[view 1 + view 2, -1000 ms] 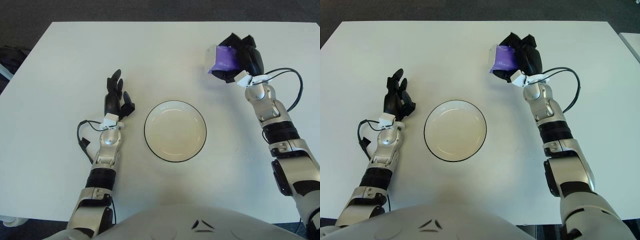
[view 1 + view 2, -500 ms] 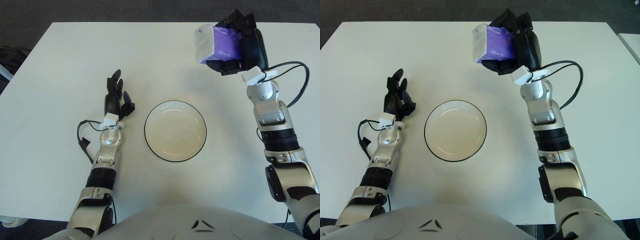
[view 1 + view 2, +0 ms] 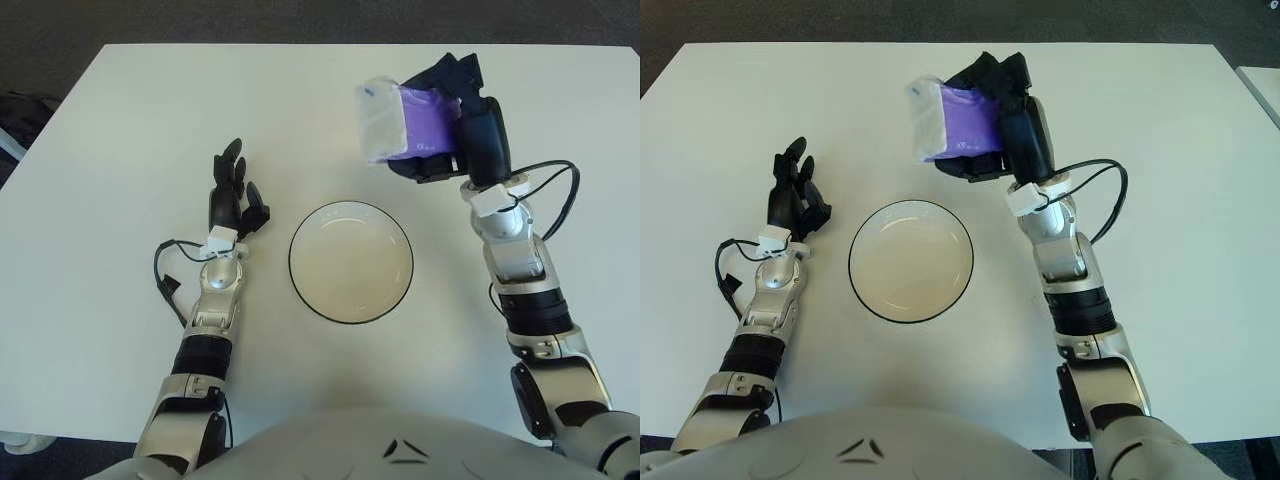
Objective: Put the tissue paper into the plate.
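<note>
The right hand (image 3: 455,125) is gripping the purple plastic-wrapped tissue paper pack (image 3: 400,122) in the upper right, above the round black-rimmed white plate (image 3: 351,261) sitting mid-frame on the white counter (image 3: 120,120). The left hand (image 3: 232,195) is held open left of the plate.

bare table (image 3: 130,130) all around the plate (image 3: 350,262)

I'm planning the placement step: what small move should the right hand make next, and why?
Probably carry on toward the robot's left and down, then release. The right hand grips the tissue pack above the table, up and right of the empty plate, not yet over it. The left hand shows left of the plate.
</note>
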